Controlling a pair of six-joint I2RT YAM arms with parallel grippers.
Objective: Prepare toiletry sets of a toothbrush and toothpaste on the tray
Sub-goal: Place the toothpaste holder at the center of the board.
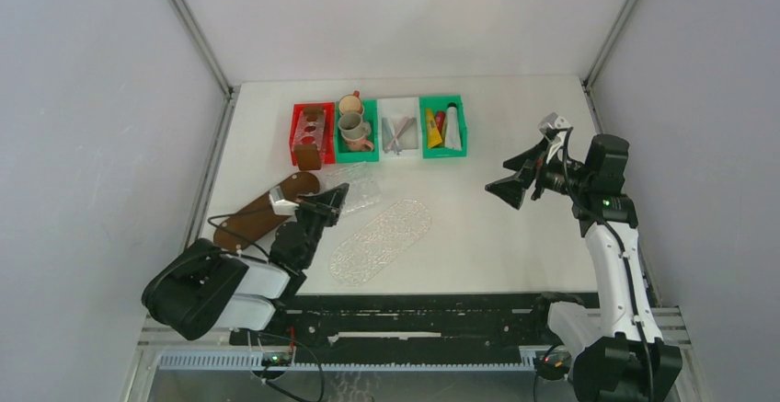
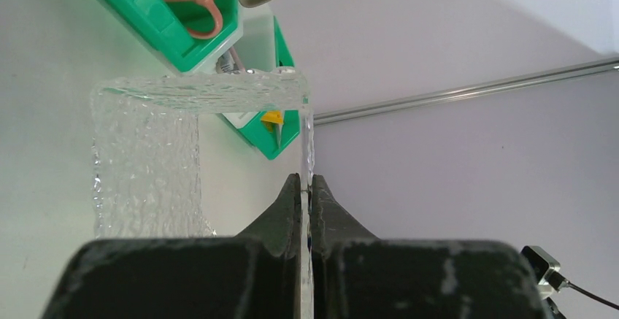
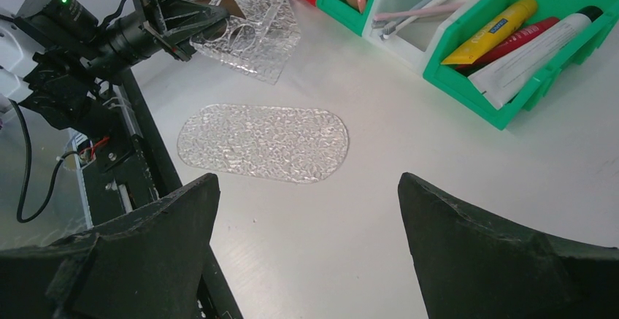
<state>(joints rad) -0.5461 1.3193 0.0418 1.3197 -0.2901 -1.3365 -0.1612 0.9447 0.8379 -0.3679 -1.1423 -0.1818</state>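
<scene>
Left gripper (image 2: 306, 184): clamped on the rim of 1 clear pebbled plastic tray (image 2: 146, 151), held raised and tilted.
Right gripper (image 3: 306, 253): jaws wide, empty.
You have 0 sets laid; 1 clear oval textured tray (image 1: 382, 241) lies flat and bare.
Slim toothbrushes (image 3: 412, 16) in the white bin (image 3: 409, 50) and toothpaste tubes (image 3: 511, 38) in the green bin (image 3: 504, 111) have their long axes near-to-far.

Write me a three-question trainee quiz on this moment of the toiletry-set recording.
1. True or false: the left gripper is shut on the edge of a clear textured tray.
2. What colour is the bin holding the toothpaste tubes? A red; B green; C white.
3. Fill in: the right gripper is ___ and holds nothing.
Key: 1 true; 2 B; 3 open.
</scene>
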